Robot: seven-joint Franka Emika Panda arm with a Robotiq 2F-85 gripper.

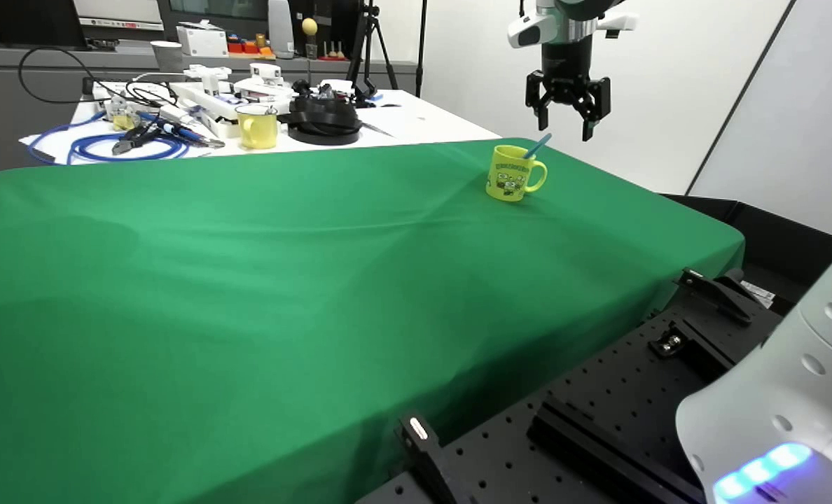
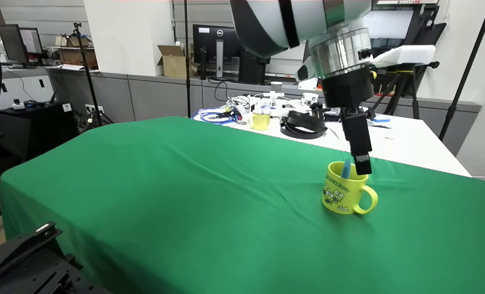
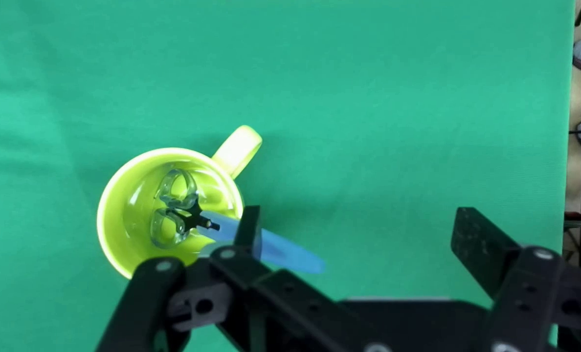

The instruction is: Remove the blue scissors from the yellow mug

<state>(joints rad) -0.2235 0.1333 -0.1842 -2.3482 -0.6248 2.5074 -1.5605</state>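
The bright yellow mug [image 1: 505,183] stands upright on the green cloth, with a cartoon marking on its face. It also shows in both exterior views [image 2: 335,192] and the wrist view [image 3: 124,215]. The blue scissors [image 3: 293,253] lean in it. Their clear loops lie at the bottom and the blue end sticks out over the rim. That blue end shows in both exterior views [image 1: 538,145] [image 2: 345,168]. My gripper [image 3: 359,217] is open and empty above the table, beside the mug. In the wrist view its left finger hides part of the blue end. It also shows in both exterior views [image 1: 565,129] [image 2: 363,167].
The green cloth [image 1: 283,294] covers the table. Behind it a white table holds a paler yellow mug [image 1: 258,129], blue cables [image 1: 125,148] and a black coiled strap [image 1: 323,120]. A black perforated base plate [image 1: 591,392] lies at the robot's base.
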